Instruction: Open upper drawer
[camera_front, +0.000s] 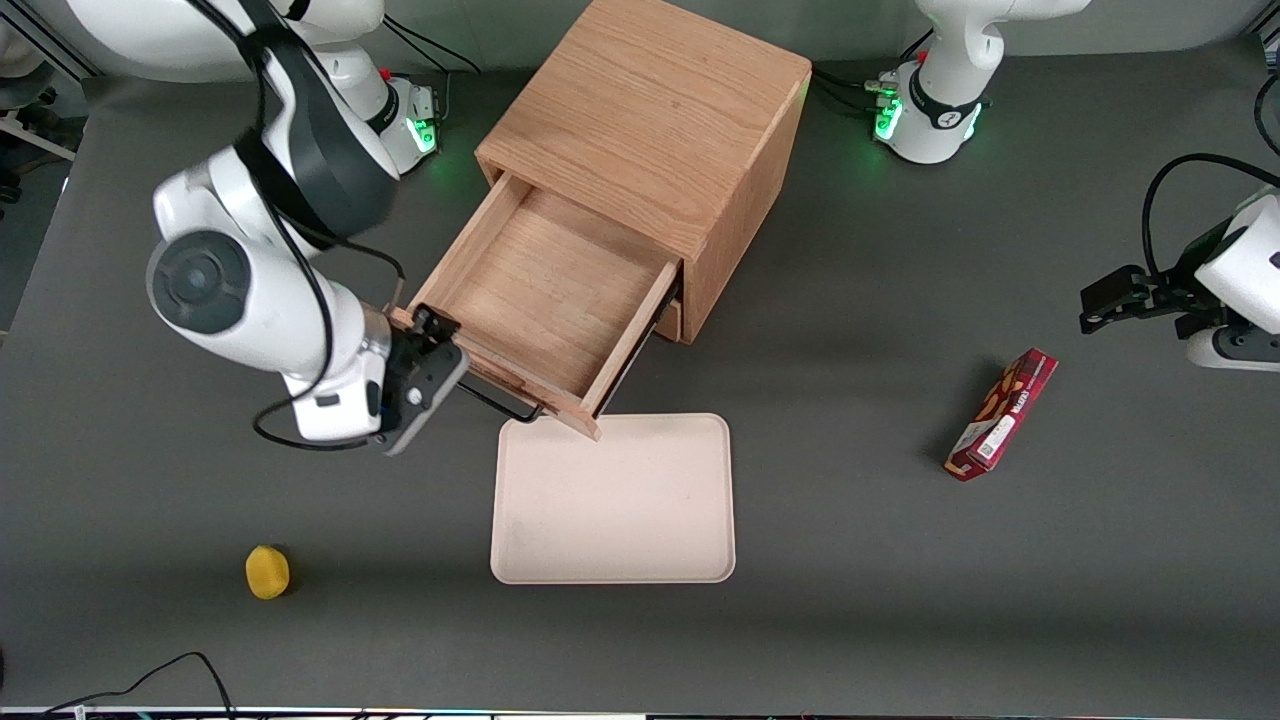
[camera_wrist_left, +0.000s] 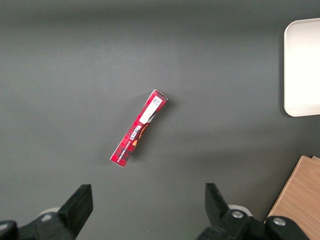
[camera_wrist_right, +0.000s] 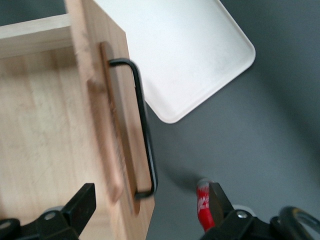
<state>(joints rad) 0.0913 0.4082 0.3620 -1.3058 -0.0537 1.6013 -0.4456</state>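
A yellow lemon-like fruit (camera_front: 267, 571) sits nearest the front camera on the dark grey counter (camera_front: 900, 600), toward the working arm's end. Farther in lies a pale rectangular tray (camera_front: 613, 500), flat and bare, its farthest edge just under the corner of the drawer front. A red snack box (camera_front: 1001, 414) lies well apart from the tray, toward the parked arm's end of the counter.

Above the tray's level, the right arm's hand (camera_front: 425, 385) hangs just beside the end of the black bar handle (camera_front: 505, 405) of the upper drawer (camera_front: 545, 300). The wrist camera shows its two fingers (camera_wrist_right: 82, 207) spread wide, with the handle (camera_wrist_right: 145, 130) and the drawer's front panel (camera_wrist_right: 107, 115) standing between them and nothing clamped.

The upper drawer is pulled well out of the oak cabinet (camera_front: 650, 120), its shallow wooden box open to view and bare inside, slanting toward the front camera and the working arm. The lower drawer (camera_front: 668, 318) shows only as a sliver beneath it, closed. The cabinet stands farthest from the camera, near the middle of the counter.
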